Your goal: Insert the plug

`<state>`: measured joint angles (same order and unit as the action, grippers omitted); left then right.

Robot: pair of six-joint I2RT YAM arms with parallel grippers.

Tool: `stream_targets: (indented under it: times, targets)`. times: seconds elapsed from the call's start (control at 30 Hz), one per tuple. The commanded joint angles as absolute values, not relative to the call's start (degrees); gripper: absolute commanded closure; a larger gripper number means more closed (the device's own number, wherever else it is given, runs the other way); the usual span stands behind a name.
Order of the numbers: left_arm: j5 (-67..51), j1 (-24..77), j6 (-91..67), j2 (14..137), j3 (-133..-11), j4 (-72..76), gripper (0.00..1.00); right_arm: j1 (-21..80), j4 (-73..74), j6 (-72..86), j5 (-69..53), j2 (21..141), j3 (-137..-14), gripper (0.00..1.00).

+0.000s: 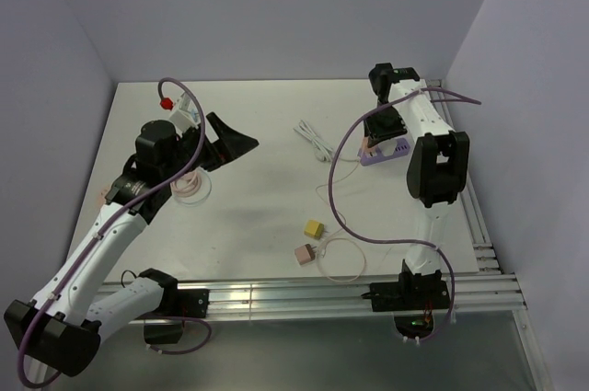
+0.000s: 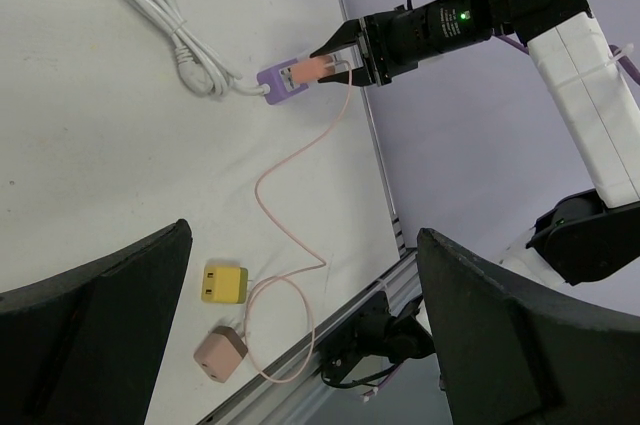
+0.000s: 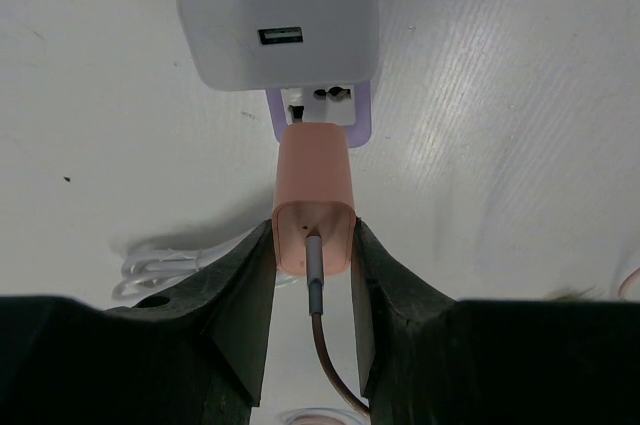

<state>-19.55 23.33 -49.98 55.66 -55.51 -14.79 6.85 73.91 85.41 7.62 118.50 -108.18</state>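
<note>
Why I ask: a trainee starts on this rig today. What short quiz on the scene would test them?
1. True or false: the right gripper is shut on the pink plug.
2. The left gripper is: A open and empty; B shut on the plug; C out of view.
3. Fill in: the plug's front end meets the ___ socket block.
Key: 1 true; 2 A; 3 purple.
</note>
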Motion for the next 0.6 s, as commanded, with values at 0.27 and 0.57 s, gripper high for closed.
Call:
stream_targets:
  times: [0.27, 0.57]
  targets:
    - [-20.39, 23.47, -48.69, 56.07, -55.28, -12.13, 0.01, 5.54, 73.74, 84.99, 10.11, 120.49, -110.3, 1.0]
    - [-20.48, 23.55, -48.69, 56.51, -55.37, -11.95, 0.0, 5.45, 73.04, 84.2, 10.46, 122.17, -111.27, 1.0]
